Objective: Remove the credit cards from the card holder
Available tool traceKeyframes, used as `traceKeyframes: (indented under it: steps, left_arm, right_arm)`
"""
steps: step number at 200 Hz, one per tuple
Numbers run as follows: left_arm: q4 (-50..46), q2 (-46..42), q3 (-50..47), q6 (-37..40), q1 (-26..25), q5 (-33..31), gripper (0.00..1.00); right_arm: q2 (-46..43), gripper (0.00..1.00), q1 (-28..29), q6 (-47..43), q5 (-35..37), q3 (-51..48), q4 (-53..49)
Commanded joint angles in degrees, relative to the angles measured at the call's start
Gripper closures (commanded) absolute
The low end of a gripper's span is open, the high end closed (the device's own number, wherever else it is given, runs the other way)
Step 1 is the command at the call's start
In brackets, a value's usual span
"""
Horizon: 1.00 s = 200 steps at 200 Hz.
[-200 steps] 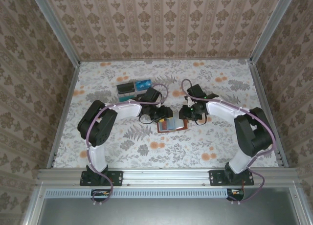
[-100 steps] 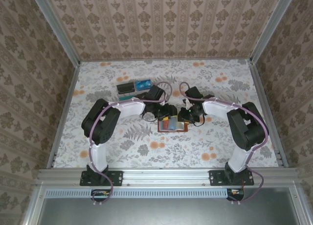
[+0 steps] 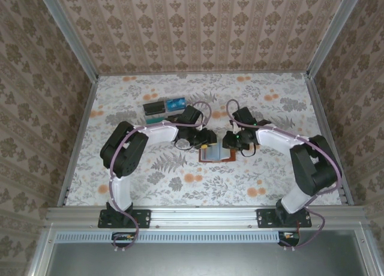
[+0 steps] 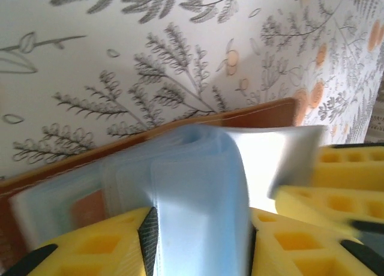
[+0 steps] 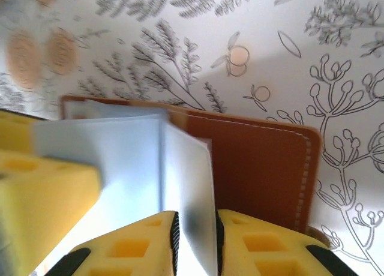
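The card holder (image 3: pixel 217 155) lies open on the table (image 3: pixel 150 180), approx. mid-table, between the two arms. Its outer is smooth brown leather w/ rounded corners and a pale stitched seam along the edge. The lining is thin, glossy, translucent blue-grey plastic.

The left gripper (image 4: pixel 198 243) is part open around that lining. Its fingers (image 4: pixel 102 249) are padded in yellow foam-like material w/ diamond-shaped hollows. A looped sleeve (image 4: pixel 198 186) of the plastic is between them and bulges upward in a soft curve. An orange-brown rectangular patch (image 4: pixel 90 207) is seen through a flat pocket to the left of the loop; whether it is one of the credit cards cannot be told.

The right gripper (image 5: pixel 195 231) is likewise part open, w/ its yellow pads (image 5: pixel 264 243) on either side of a thin pale leaf (image 5: pixel 186 180) of the lining. The leaf is raised on edge above the leather. In each wrist view a blurred yellow finger of the opposite gripper is seen just beside the plastic.

A clear plastic tray (image 3: pixel 144 110), rectangular w/ compartments, sits well apart toward the far left, w/ dark and blue contents.
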Motion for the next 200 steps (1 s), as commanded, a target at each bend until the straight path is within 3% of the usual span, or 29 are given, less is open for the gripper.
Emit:
traceKeyframes:
  steps: [1,34,84,142,200]
  left_arm:
    - [0.48,1.46,-1.53,-0.79,0.49,-0.03,0.59]
    - [0.69,1.62,-2.37,-1.17,0.51,-0.56,0.62]
    - [1.34,2.12,-2.55,-1.56,0.49,-0.36,0.65]
    - [1.31,2.43,-2.64,-1.80,0.61,-0.55,0.67]
    - [1.35,2.25,-2.64,-1.81,0.63,-0.33,0.68]
  right_arm:
    - [-4.55,0.71,0.02,0.33,0.25,-2.16,1.43]
    - [-9.30,0.60,1.80,2.10,-0.31,-5.14,2.58]
    - [-14.90,0.53,6.16,2.64,9.61,-4.55,-0.48]
    - [-5.76,0.55,10.19,1.48,3.69,-2.08,1.37]
    - [2.09,0.57,9.43,2.68,5.98,-1.67,1.73]
